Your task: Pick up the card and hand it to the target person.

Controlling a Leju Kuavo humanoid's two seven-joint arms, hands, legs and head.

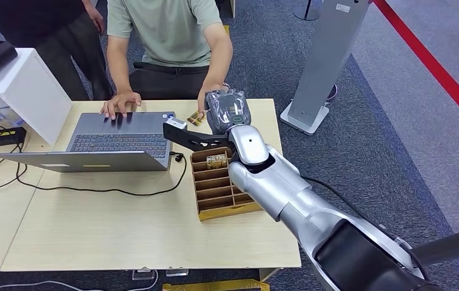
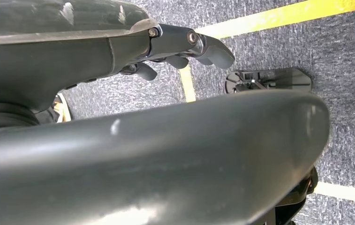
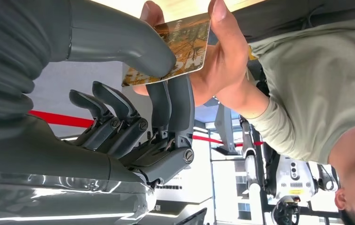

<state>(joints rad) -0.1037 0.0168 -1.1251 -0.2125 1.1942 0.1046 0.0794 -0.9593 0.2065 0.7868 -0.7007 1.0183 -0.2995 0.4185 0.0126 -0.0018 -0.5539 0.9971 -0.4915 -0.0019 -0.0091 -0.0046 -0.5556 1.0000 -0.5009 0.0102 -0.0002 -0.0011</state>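
The glossy card with a brown and gold picture (image 3: 175, 49) is largely covered: in your right wrist view the thick grey thumb (image 3: 119, 37) lies across one face and the person's hand (image 3: 213, 65) covers its far end, so the full print cannot be read. In your head view the card cannot be made out with certainty; a small gold-brown patch beside the hand may be it.

Grip: the right hand (image 3: 133, 93) pinches the card between the thumb on one face and two dark fingers (image 3: 170, 108) straightened against the other. The remaining fingers are curled back, clear of the card. The person's fingertips clasp the opposite end at once, so both parties are touching it.

Your head view places this right hand (image 1: 228, 110) at the far edge of the pale wooden table (image 1: 123, 230), just before the seated person in the grey-green shirt (image 1: 166, 30), whose forearm comes down behind it. Near the forearm sit a yellow-brown slotted card holder (image 1: 217, 188) and an open grey laptop (image 1: 117, 139), the person's other hand on its palm rest.

The left hand (image 2: 185, 47) appears in your left wrist view above grey carpet with yellow lines (image 2: 260, 21). Its fingers are bent inward with nothing between them; dark bodywork cuts off most else.
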